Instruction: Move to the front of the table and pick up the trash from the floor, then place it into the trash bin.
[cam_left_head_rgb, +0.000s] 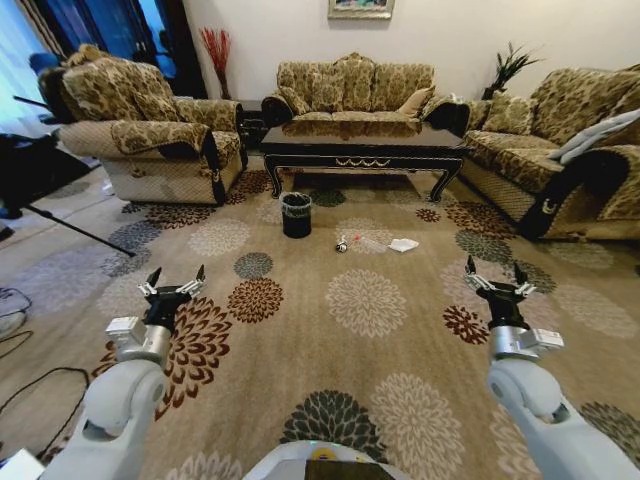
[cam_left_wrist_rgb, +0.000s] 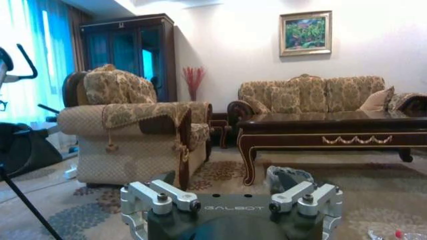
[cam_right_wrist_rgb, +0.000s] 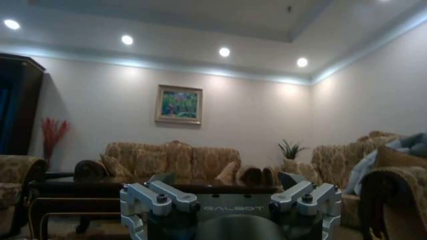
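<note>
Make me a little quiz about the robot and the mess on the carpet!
1. True or false: the trash bin stands on top of the table.
2. Which lies closest to the bin? A) the crumpled white paper B) the small dark-and-silver piece C) the clear bottle
3. Fill in: the left gripper and the right gripper are both ____, holding nothing.

Key:
1. False, it stands on the carpet in front of the table.
2. B
3. open
</note>
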